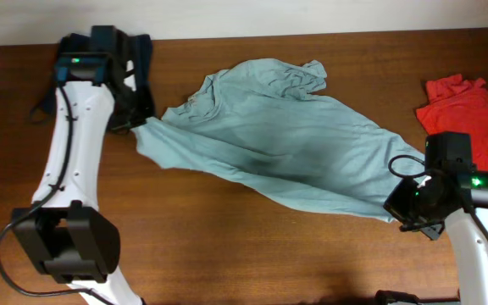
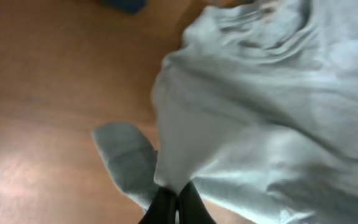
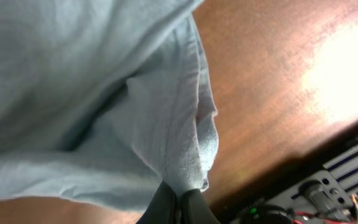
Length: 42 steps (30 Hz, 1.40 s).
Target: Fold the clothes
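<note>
We see brown wooden bench [image 1: 227, 254] filling overhead frame. Pale grey-blue T-shirt [image 1: 278, 144] lies rumpled across centre, stretched diagonally from upper left toward lower right. Red T-shirt [image 1: 468, 106] sits at right edge, its lower part hidden by right arm. Dark navy garment [image 1: 142, 55] lies at upper left, partly under left arm. Left tool [image 2: 178, 208] pinched tight on grey-blue shirt's left edge, fabric bunching above fingertips. Right tool [image 3: 179, 205] clamped on shirt's lower-right corner, hem draping beside it.
</note>
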{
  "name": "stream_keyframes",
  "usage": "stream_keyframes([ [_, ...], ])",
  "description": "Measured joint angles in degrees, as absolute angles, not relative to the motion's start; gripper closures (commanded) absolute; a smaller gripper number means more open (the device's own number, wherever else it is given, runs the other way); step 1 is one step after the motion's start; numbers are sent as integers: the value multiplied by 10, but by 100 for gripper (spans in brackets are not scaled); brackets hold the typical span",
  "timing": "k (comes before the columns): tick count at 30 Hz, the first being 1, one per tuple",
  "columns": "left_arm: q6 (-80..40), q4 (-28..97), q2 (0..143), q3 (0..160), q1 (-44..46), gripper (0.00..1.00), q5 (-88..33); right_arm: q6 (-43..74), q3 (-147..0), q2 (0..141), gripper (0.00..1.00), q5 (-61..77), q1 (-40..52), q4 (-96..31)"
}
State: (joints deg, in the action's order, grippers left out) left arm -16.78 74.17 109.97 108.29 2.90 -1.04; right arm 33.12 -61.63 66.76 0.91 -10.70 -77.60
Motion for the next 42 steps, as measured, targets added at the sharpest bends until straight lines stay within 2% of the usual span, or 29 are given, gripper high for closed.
stream_keyframes([
  [9, -168, 693, 1100, 1087, 53, 99, 3, 308, -630, 667, 96, 0, -193, -851],
  [22, -168, 730, 1100, 1114, 53, 99, 20, 291, -744, 590, 96, 0, -202, -953],
  [35, -168, 728, 1100, 1114, 53, 99, 20, 287, -744, 586, 96, 0, -202, -957],
  [42, -168, 694, 1100, 1114, 53, 99, 20, 286, -714, 606, 96, 0, -202, -917],
])
